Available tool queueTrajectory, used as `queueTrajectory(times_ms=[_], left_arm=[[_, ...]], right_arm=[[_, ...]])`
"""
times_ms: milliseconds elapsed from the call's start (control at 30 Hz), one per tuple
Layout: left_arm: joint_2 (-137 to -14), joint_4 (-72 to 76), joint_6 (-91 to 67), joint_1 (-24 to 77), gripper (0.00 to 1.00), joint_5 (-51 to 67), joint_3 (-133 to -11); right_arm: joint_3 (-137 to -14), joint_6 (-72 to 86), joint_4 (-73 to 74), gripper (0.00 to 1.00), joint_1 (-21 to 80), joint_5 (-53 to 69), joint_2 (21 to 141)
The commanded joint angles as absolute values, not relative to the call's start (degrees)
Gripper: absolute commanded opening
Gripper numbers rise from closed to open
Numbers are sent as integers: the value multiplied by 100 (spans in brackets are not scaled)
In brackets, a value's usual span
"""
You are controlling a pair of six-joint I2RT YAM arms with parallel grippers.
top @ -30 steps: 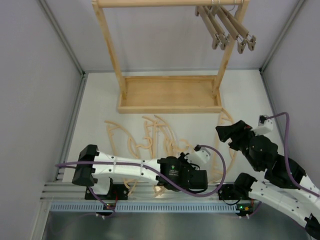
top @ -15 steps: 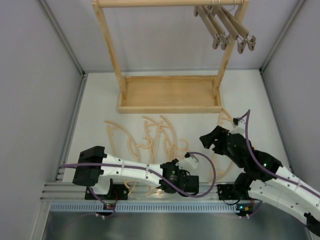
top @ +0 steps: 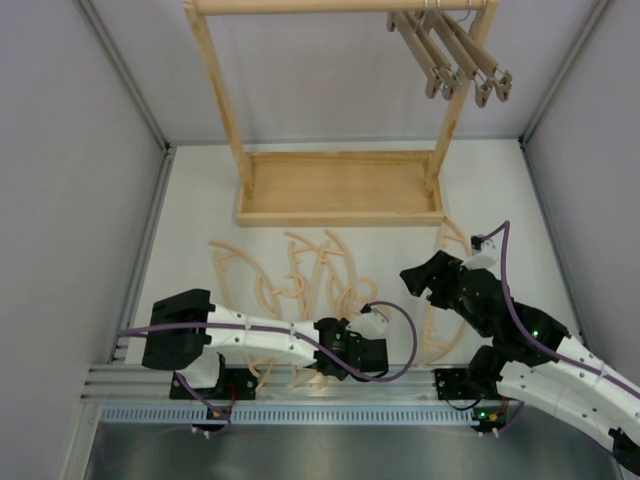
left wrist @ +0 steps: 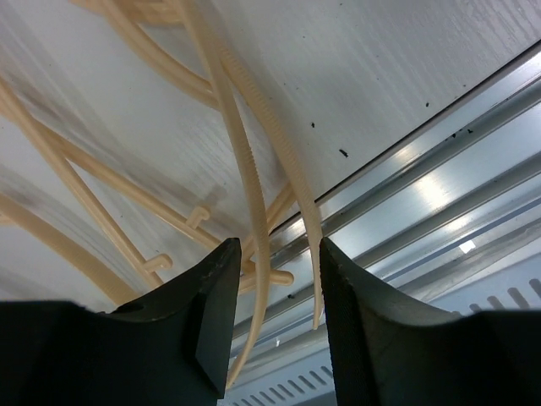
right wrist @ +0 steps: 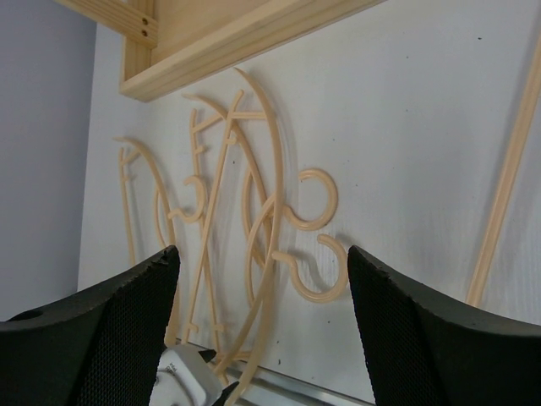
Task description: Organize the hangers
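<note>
- Top: clamp bars [top: 450, 55] hang at right end of rack [top: 215, 90] top rail; pale hangers [top: 300, 280] lie on bench [top: 190, 220] just in front of rack.
- L wrist: left gripper [left wrist: 276, 245] open, jaws astride pale hangers, far from rack.
- R wrist: right gripper [right wrist: 262, 249] wide open, over pale hangers nr rack base.

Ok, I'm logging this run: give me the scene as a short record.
hung on rack: four brown clamp hangers, top right
on table: pale curved hangers, tangled pile in front of the rack
left claw: open, low, straddling pale hanger arms near the table's front edge
right claw: open, empty, above the table right of the pile
</note>
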State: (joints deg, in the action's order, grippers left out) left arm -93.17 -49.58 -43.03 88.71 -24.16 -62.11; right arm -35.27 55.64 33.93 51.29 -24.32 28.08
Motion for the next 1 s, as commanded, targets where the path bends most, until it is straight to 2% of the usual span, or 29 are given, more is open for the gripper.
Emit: queueTrajectory(times_ms=[0,200,433,667,700,767,967], left_arm=[[-9343,-4562,-4175,8789,47,-2250,-6117],[-9369,-4430,-4122,8579,45,-2259,-5977],[-9395,-4201,-4069,8420,33,-2109,-5748],[-9439,-4131,-4078,8402,15,-2074,-5678],[-9422,-4131,-4078,8394,8,-2083,-5678],[-9352,-4140,-4069,8402,2,-2083,-5695],[-8983,-4184,-4087,8402,0,-2127,-5739]], right_arm=[[-3542,5546,3085,77,5194,-2452,2777],[-3533,5537,3085,77,5194,-2470,2690],[-3454,5537,3103,78,5194,-2470,2611],[-3401,5546,3103,77,5194,-2452,2540],[-3401,5555,3094,77,5194,-2461,2531],[-3401,5555,3094,77,5194,-2452,2522],[-3454,5537,3164,77,5194,-2470,2505]])
